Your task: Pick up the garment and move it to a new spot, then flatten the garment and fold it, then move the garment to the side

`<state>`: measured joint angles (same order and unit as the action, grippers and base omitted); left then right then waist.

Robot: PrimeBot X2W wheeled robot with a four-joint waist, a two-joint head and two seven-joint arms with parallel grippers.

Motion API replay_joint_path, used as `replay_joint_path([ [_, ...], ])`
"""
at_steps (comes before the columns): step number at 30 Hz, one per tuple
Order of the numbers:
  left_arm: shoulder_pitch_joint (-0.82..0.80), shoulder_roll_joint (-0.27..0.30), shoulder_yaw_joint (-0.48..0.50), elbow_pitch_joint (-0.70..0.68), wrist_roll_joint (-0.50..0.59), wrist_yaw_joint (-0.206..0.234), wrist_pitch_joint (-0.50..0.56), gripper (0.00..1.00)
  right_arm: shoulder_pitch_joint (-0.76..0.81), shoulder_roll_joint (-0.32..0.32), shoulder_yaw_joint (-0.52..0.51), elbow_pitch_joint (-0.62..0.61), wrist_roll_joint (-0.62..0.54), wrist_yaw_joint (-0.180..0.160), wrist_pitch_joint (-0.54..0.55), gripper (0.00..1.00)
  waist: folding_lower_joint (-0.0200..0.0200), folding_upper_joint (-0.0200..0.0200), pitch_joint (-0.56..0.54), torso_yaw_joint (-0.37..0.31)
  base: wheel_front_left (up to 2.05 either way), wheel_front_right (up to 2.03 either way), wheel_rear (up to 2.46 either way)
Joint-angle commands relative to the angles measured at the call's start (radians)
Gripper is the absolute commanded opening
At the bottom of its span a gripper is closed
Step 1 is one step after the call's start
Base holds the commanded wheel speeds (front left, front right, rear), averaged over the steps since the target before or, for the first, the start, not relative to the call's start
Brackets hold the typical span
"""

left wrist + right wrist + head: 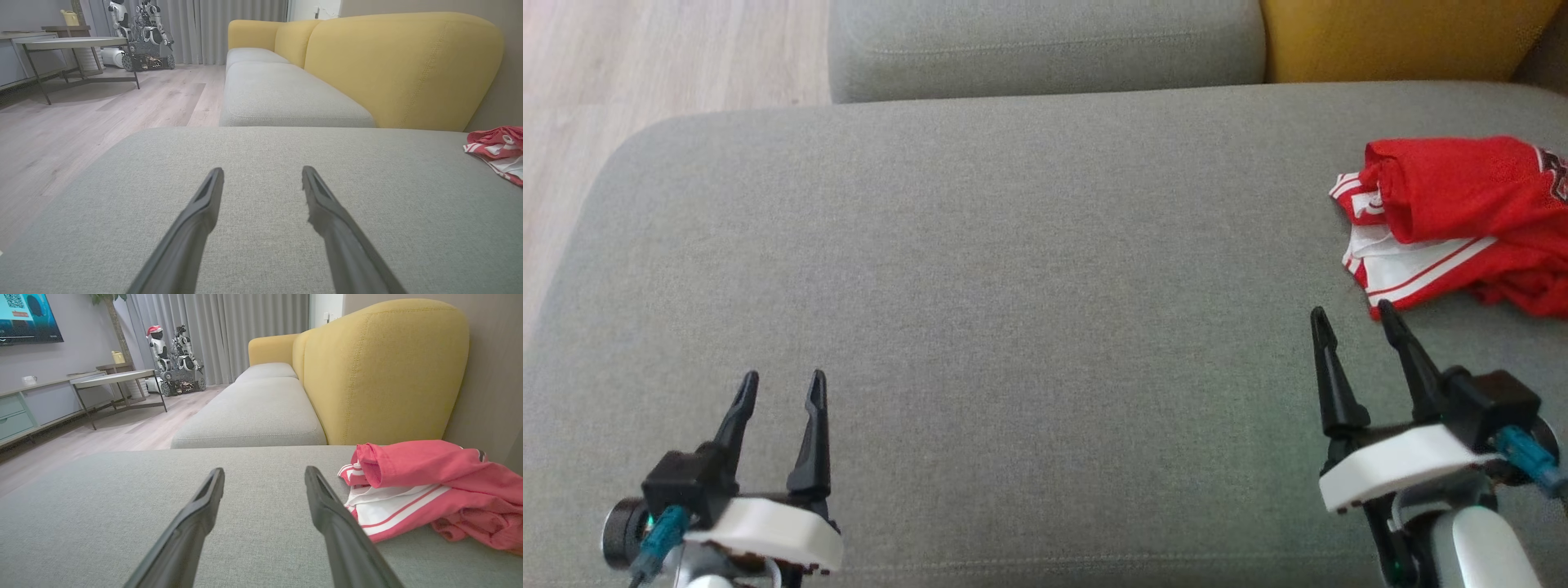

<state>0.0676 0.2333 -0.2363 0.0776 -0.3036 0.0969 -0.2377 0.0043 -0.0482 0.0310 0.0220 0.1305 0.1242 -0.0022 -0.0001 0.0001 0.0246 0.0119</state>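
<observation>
The garment (1462, 212) is best pinched at a raised fold by the right end effector (1352, 312), spread apart like the left end effector (783, 377).

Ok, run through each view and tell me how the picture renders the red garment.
Head view: the crumpled red and white fabric garment is sharp, saturated, softly lit, cut by the right edge. Right wrist view: it looks washed-out pink. Left wrist view: small, cropped at the right edge.
</observation>
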Motion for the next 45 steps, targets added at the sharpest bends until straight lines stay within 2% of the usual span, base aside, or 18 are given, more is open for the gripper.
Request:
replay_joint_path([
  [1, -0.029, 0.021, 0.035, -0.035, -0.008, 0.008, 0.0, 1.0, -0.007, -0.002, 0.03, -0.046, -0.007, 0.007, 0.005, 1.0, 0.0001, -0.0001, -0.009, -0.001, 0.0, 0.0, 0.0],
  [25, 0.013, 0.038, 0.015, -0.036, -0.018, 0.017, 0.011, 1.0, 0.05, -0.002, 0.025, -0.071, -0.006, 0.007, 0.018, 1.0, 0.0001, -0.0001, -0.068, -0.002, 0.0, 0.0, 0.0],
  [45, 0.014, 0.058, 0.009, -0.045, -0.03, 0.022, 0.019, 1.0, 0.057, -0.002, 0.017, -0.065, -0.003, 0.007, 0.007, 1.0, 0.0001, -0.0001, -0.068, -0.003, 0.0, 0.0, 0.0],
])
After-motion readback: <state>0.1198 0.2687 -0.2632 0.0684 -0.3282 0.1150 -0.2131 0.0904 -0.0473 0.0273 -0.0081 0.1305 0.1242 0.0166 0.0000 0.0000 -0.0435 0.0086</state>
